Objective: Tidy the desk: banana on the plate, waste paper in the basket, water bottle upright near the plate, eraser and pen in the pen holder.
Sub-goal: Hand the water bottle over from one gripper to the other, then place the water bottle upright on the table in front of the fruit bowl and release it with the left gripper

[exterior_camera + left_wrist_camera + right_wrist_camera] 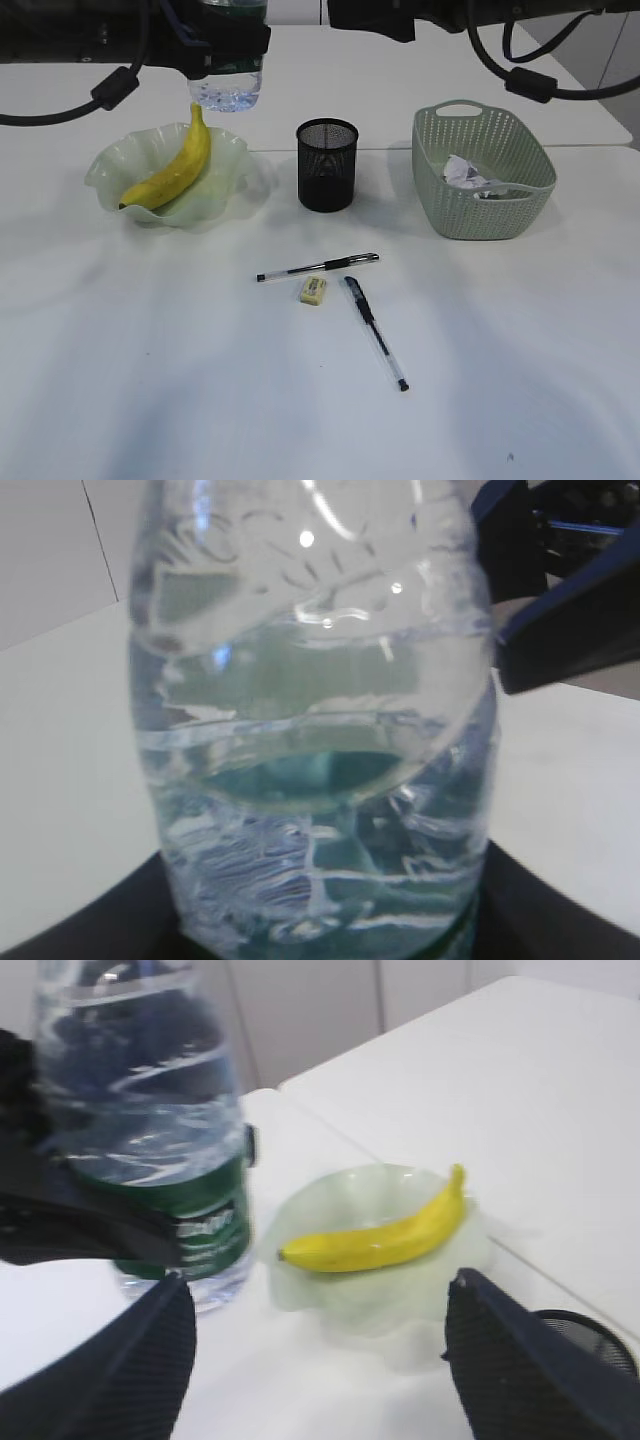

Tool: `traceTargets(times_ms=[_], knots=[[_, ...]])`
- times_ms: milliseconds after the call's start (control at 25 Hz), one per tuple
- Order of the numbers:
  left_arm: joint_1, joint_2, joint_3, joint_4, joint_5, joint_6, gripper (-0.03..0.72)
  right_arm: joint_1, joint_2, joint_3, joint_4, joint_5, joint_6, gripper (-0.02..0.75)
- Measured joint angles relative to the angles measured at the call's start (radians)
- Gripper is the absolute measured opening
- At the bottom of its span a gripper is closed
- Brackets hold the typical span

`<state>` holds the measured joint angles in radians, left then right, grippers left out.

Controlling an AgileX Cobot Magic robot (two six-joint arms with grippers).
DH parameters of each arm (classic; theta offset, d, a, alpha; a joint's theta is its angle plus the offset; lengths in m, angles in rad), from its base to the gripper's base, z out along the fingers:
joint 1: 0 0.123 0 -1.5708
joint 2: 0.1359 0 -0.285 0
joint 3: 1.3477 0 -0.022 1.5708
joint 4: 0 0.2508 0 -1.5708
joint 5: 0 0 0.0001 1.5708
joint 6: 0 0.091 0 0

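1. Your left gripper [228, 50] is clamped around the water bottle [228, 75], holding it in the air behind the plate [225, 160]. The bottle's bottom end points down toward the desk [150, 380]. I judge you carry it high so that it clears the plate's ruffled rim before you stand it close by.
2. In the left wrist view the bottle fills the frame, with your two dark fingers gripping it from both sides, low in the picture. So these jaws are closed on the bottle at a middling width.
3. Your right gripper [320, 1360] holds nothing. Its two fingers stand wide apart low in the right wrist view, with the plate and the banana [375, 1240] showing between them. I judge it is spread this wide so it is ready for the next pick.
4. The banana already lies in the plate, its tip leaning on the back rim, so that item looks done.
5. The waste paper [468, 175] sits inside the basket [440, 215] at the right, which also looks done.
6. The pen holder [327, 165] stands upright between plate and basket. I cannot tell if anything is in it.
7. In front of it lie two pens and the eraser [313, 290]. The nearer pen [375, 332] points away at a slant, the farther pen [318, 267] lies almost crosswise, and the eraser sits just between them.
8. Your count: one banana, one plate, one bottle, one paper ball, one basket, one holder, one eraser, two pens
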<state>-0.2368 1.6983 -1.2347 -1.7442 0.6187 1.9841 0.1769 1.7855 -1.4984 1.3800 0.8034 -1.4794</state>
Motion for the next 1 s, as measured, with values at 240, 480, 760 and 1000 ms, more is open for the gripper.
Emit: traceTargets(times_ms=[240, 480, 760, 1000], knots=[[0.001, 0.0, 0.0, 0.0, 0.001, 0.0, 0.389, 0.0, 0.0, 0.0, -0.009, -0.27, 0.002, 0.58], [0.001, 0.0, 0.0, 0.0, 0.001, 0.0, 0.389, 0.0, 0.039, 0.0, 0.071, -0.461, 0.002, 0.58], [0.001, 0.0, 0.0, -0.001, 0.001, 0.0, 0.389, 0.0, 0.113, 0.0, 0.27, -0.524, -0.029, 0.58], [0.001, 0.0, 0.0, -0.003, 0.001, 0.0, 0.389, 0.0, 0.115, 0.0, 0.287, -0.684, -0.291, 0.58]])
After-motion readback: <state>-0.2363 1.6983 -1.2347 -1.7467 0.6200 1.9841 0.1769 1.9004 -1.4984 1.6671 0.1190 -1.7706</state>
